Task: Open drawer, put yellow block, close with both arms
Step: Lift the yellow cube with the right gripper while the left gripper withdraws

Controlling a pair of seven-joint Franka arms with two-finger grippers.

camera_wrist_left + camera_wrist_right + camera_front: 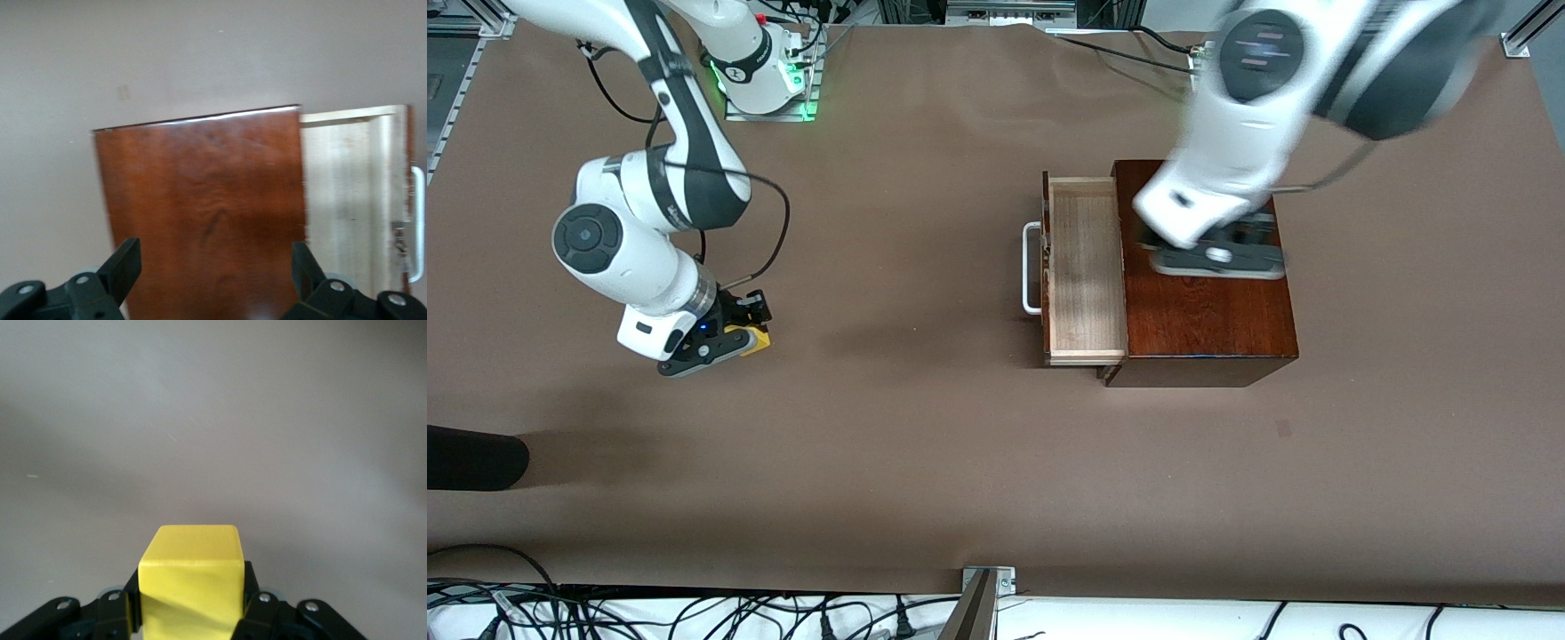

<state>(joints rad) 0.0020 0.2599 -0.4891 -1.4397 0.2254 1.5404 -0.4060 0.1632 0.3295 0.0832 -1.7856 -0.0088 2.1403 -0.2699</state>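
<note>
Pinched between the fingers of the right gripper (pixel 190 613) is the yellow block (pixel 190 583), its flat faces squeezed on both sides; in the front view the right gripper (pixel 734 333) hangs well above the brown table (pixel 925 427) toward the right arm's end, with the yellow block (pixel 752 339) peeking out beside the black fingers. The block hangs clear of the table. A dark rounded object (pixel 471 457) lies at the table's edge, nearer to the front camera than that gripper.

Toward the left arm's end stands the reddish-brown wooden box (pixel 1209 316), well apart from the block. Its drawer (pixel 1085 267) is pulled out toward the middle of the table, the light-wood tray bare inside, the white bar handle (pixel 1031 267) on its dark front. From the left wrist view the box (pixel 200 213) fills the middle, with the drawer (pixel 347 193) and handle (pixel 418 223) beside it.

Spread wide are the jaws of the left gripper (pixel 213 280), which hangs above the box's top, touching nothing; in the front view the left gripper (pixel 1214 249) shows over the part of the lid farther from the front camera, the arm blurred.
</note>
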